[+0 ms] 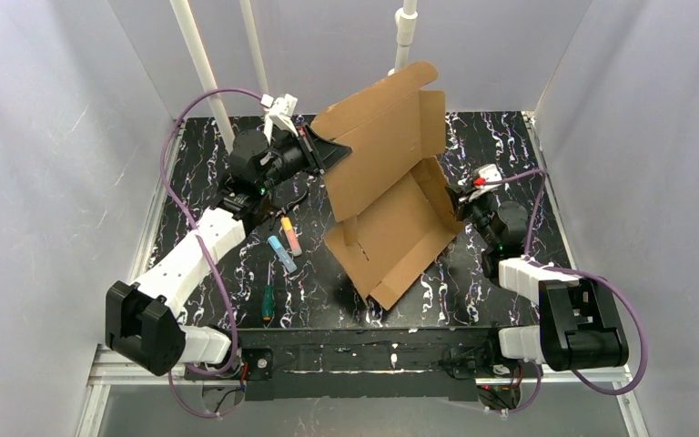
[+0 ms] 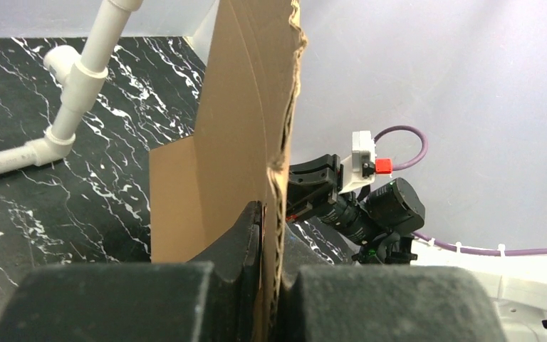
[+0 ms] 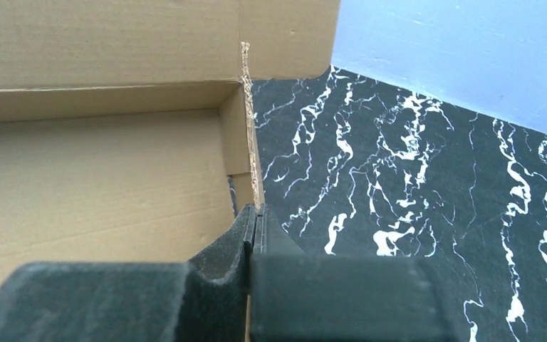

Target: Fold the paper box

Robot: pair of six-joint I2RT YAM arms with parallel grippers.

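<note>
The paper box (image 1: 391, 214), a brown corrugated cardboard sheet with flaps, is held half folded over the middle of the table. Its upper panel leans up and back, while its lower part is held up off the table. My left gripper (image 1: 332, 151) is shut on the left edge of the upper panel. In the left wrist view the cardboard (image 2: 235, 107) runs edge-on between the left gripper (image 2: 271, 214) jaws. My right gripper (image 1: 462, 206) is shut on a side flap at the box's right edge. In the right wrist view the right gripper (image 3: 255, 214) pinches that thin flap edge of the box (image 3: 100, 164).
Several markers (image 1: 285, 242) and a green-handled screwdriver (image 1: 267, 303) lie left of the box on the black marbled table (image 1: 501, 146). White pipes (image 1: 198, 64) rise at the back. Grey walls close in both sides. The right arm's wrist (image 2: 370, 203) shows behind the cardboard.
</note>
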